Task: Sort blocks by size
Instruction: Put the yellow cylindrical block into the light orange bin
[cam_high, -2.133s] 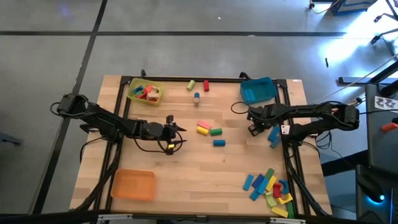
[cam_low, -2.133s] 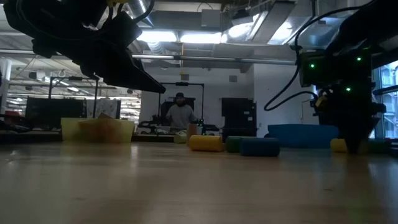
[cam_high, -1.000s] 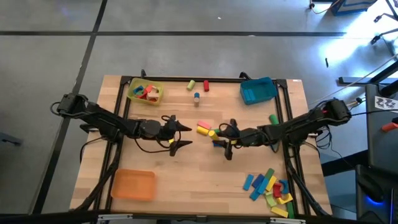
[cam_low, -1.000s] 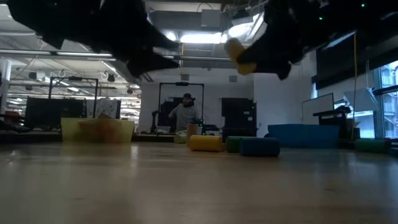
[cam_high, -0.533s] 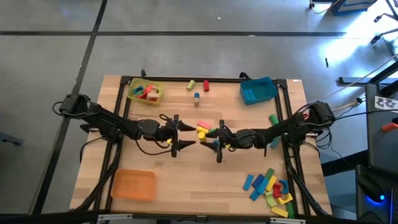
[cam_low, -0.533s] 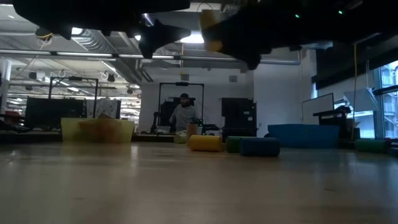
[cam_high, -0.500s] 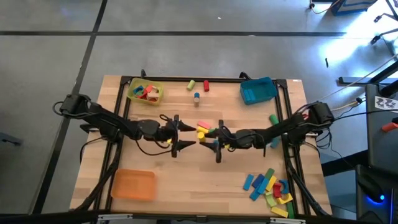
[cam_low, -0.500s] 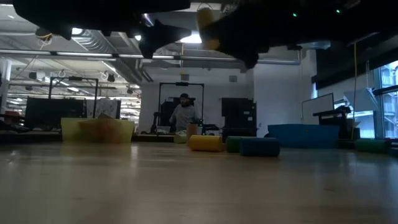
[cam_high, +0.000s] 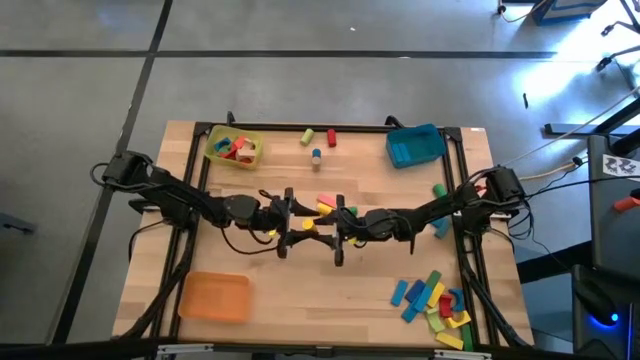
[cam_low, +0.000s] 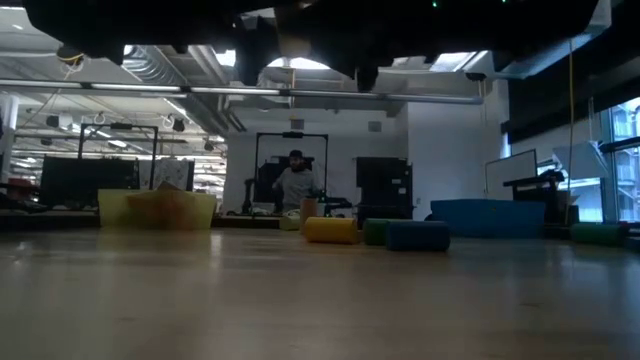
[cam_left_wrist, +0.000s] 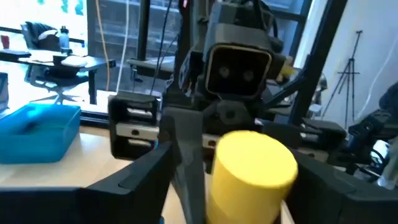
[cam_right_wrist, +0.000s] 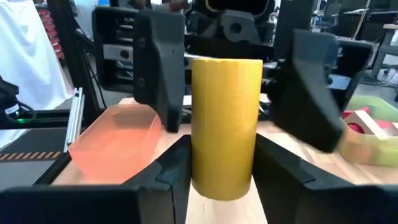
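right pincer (cam_high: 338, 228): pinching yellow cylinder (cam_right_wrist: 225, 117), frame centre | left pincer (cam_high: 287, 222): spread around the cylinder, above worktop (cam_high: 300, 290)

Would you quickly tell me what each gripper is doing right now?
Left gripper: open around the yellow cylinder, not gripping yet.
Right gripper: shut on the yellow cylinder.

The wooden counter (cam_high: 300, 290) carries a yellow tray (cam_high: 233, 148), blue tray (cam_high: 415, 145), orange tray (cam_high: 214, 297) and scattered blocks (cam_high: 432, 298).
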